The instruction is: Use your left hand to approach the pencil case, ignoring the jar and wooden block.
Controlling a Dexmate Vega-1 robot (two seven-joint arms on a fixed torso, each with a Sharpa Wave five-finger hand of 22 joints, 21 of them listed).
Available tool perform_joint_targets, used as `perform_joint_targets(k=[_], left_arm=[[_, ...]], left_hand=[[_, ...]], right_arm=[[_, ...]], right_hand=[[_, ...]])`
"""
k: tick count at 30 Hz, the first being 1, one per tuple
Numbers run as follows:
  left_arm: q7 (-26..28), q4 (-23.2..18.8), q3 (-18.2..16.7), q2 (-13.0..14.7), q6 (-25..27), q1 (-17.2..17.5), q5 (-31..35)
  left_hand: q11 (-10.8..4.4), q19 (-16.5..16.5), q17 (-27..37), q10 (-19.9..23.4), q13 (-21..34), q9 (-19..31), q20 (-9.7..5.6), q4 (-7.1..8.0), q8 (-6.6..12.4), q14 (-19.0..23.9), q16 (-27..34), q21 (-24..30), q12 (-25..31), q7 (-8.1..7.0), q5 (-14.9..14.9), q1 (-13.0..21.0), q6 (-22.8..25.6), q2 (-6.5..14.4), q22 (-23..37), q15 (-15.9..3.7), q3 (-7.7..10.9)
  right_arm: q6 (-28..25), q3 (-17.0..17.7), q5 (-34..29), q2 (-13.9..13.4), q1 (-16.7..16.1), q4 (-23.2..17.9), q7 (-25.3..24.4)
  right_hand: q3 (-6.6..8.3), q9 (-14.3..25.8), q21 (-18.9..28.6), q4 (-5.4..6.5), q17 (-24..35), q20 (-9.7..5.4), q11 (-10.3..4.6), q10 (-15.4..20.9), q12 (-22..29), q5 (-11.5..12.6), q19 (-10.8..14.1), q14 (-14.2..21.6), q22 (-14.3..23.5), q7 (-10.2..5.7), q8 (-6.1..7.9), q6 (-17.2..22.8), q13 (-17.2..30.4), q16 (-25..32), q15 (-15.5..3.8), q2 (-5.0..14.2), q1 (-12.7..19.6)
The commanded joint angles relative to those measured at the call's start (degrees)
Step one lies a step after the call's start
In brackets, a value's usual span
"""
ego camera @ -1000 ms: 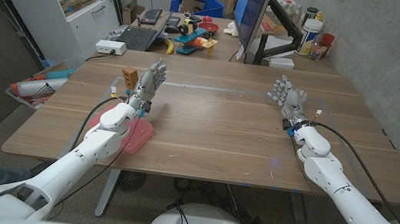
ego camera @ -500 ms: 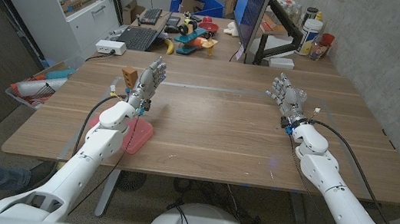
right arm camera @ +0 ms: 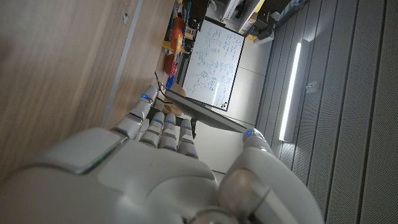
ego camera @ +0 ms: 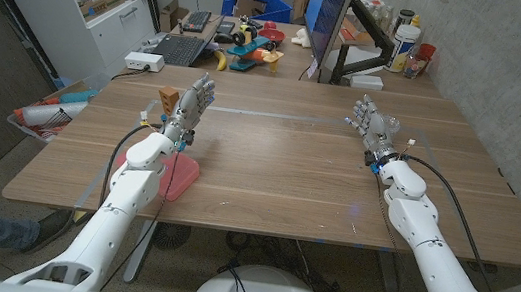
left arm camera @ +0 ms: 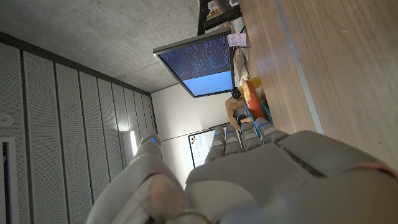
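The left hand point(ego camera: 193, 103) stood over the table point(ego camera: 288, 170) near its left edge, fingers spread and reaching toward the far edge, with nothing held in it. In the left wrist view the same hand point(left arm camera: 249, 180) showed from behind, its fingers point(left arm camera: 245, 134) side by side and pointing along the tabletop point(left arm camera: 336, 74), none of them touching anything. The pencil case point(ego camera: 178, 177), a flat pink pouch, lay near the left front corner of the table, partly hidden under the left forearm point(ego camera: 142, 166); the hand itself was beyond the case, toward the far edge, and apart from it. The wooden block point(ego camera: 169, 100) stood just beside the left hand on its outer side, close to the left edge, and whether they touched could not be told. A small pale object next to the block was a connector on the left arm's own wrist cable. The right hand point(ego camera: 372, 126) stood over the right half of the table, toward the far edge, fingers spread and holding nothing; the right wrist view showed that hand point(right arm camera: 155, 168) from behind with its fingers point(right arm camera: 163, 124) extended above the wood point(right arm camera: 62, 74). A monitor point(ego camera: 326, 18) stood behind the far edge of the table.
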Motion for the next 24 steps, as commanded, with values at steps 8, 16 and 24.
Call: perform_joint_targets(k=[8, 16, 24], left_arm=[[-1.8, -5.2, -4.8, -2.7, 1.5, 4.0, 4.1], [-2.4, -6.0, -5.5, -3.0, 1.4, 4.6, 4.5], [-2.6, -7.3, -6.0, -3.0, 1.2, 5.5, 5.0]], left_hand=[[0.76, -0.3, 0.2, 0.2, 0.2, 0.2, 0.15, -0.23, 0.33, 0.0, 0.3, -0.2, 0.3, 0.25, 0.3, 0.6, 0.2, 0.5, 0.2, 0.65, 0.41], [0.61, -0.2, 0.2, 0.3, 0.2, 0.2, 0.16, -0.29, 0.33, 0.0, 0.3, -0.3, 0.4, 0.30, 0.3, 0.7, 0.3, 0.7, 0.2, 0.62, 0.44], [0.71, -0.2, 0.2, 0.3, 0.2, 0.2, 0.24, -0.35, 0.33, 0.0, 0.3, -0.4, 0.4, 0.32, 0.3, 0.7, 0.4, 0.8, 0.2, 0.71, 0.47]], right_arm=[[-1.1, 3.1, -4.1, 3.8, 1.1, 2.4, 3.3], [-1.2, 3.6, -4.8, 4.6, 1.2, 2.6, 3.6], [-1.4, 3.9, -5.3, 5.1, 1.2, 2.7, 3.8]], right_hand=[[0.37, 0.3, -0.3, -0.01, -0.1, 0.15, 0.28, 0.6, 0.2, 0.4, 0.6, 0.5, 0.2, -0.18, 0.18, 0.6, -0.1, 0.2, -0.04, 0.12, 0.2], [0.35, 0.3, -0.5, -0.01, -0.1, 0.15, 0.27, 0.6, 0.1, 0.4, 0.6, 0.5, 0.2, -0.25, 0.16, 0.7, -0.1, 0.2, -0.08, 0.19, 0.2], [0.34, 0.3, -0.8, -0.01, -0.2, 0.12, 0.25, 0.6, 0.1, 0.4, 0.6, 0.5, 0.2, -0.27, 0.13, 0.7, -0.1, 0.1, -0.12, 0.29, 0.1]])
